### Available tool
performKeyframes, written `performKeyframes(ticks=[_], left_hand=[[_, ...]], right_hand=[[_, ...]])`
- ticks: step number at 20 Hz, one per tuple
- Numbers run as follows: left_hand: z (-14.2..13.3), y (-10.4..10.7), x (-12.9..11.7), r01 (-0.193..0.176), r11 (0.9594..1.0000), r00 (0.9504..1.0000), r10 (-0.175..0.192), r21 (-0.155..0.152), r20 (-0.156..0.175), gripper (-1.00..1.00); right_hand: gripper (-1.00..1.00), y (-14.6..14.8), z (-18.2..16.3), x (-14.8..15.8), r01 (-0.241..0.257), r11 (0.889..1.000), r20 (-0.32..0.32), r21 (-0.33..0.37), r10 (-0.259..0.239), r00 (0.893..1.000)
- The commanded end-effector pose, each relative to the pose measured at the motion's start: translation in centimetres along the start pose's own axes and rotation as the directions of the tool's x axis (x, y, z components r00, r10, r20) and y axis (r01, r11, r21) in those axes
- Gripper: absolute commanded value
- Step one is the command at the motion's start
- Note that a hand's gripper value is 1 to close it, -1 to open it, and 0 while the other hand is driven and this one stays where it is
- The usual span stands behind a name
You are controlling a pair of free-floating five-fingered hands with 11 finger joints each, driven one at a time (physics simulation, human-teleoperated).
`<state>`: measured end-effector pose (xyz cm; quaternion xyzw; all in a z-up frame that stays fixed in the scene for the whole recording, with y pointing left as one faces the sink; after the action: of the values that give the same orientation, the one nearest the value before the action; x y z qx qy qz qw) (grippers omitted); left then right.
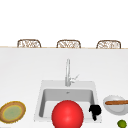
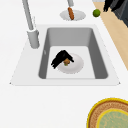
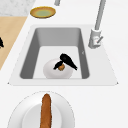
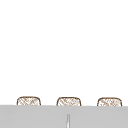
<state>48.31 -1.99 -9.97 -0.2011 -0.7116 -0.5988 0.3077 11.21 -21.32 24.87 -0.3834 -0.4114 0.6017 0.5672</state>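
My left hand [image 2: 61, 57] hangs low inside the sink [image 2: 72, 35], just over a white plate [image 2: 75, 66] that lies on the basin floor. Its fingers and thumb pinch a small orange-brown piece of food [image 2: 66, 61]. From the right side, the same hand [image 3: 67, 60] reaches down to the piece [image 3: 61, 67] above the plate [image 3: 50, 71]. A big red ball [image 1: 67, 115] covers the basin's middle in the front view. My right hand [image 1: 95, 110] floats by the sink's front right corner, holding nothing that I can see.
A tall faucet [image 1: 67, 72] stands behind the basin. On the counter lie a yellow-rimmed plate [image 1: 12, 112] at the left, a white bowl [image 1: 112, 108] with a long brown stick [image 1: 116, 102] at the right, and a lime [image 1: 122, 123]. Wicker chairs [image 1: 28, 43] line the far edge.
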Motion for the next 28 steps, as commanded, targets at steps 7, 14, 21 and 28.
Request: performKeyframes(ticks=[7, 14, 21, 28], left_hand=[[0.2, 0.0, -0.9, 0.040, 0.9964, 0.9979, -0.036, 0.074, -0.055, 1.00], [-1.1, 1.4, -1.4, 0.089, 0.9813, 0.9957, -0.083, 0.171, -0.040, 1.00], [-1.4, 3.1, -0.3, 0.148, 0.9740, 0.9889, -0.146, 0.171, -0.026, 1.00], [0.3, 5.9, 3.7, 0.176, 0.9724, 0.9844, -0.173, 0.153, -0.036, 1.00]], right_hand=[[0.00, 0.0, 0.0, 0.0, 0.000, 1.000, 0.000, 0.000, 0.000, 1.000], [0.00, 0.0, 0.0, 0.0, 0.000, 1.000, 0.000, 0.000, 0.000, 1.000], [0.00, 0.0, 0.0, 0.0, 0.000, 1.000, 0.000, 0.000, 0.000, 1.000], [0.00, 0.0, 0.0, 0.0, 0.000, 1.000, 0.000, 0.000, 0.000, 1.000]])
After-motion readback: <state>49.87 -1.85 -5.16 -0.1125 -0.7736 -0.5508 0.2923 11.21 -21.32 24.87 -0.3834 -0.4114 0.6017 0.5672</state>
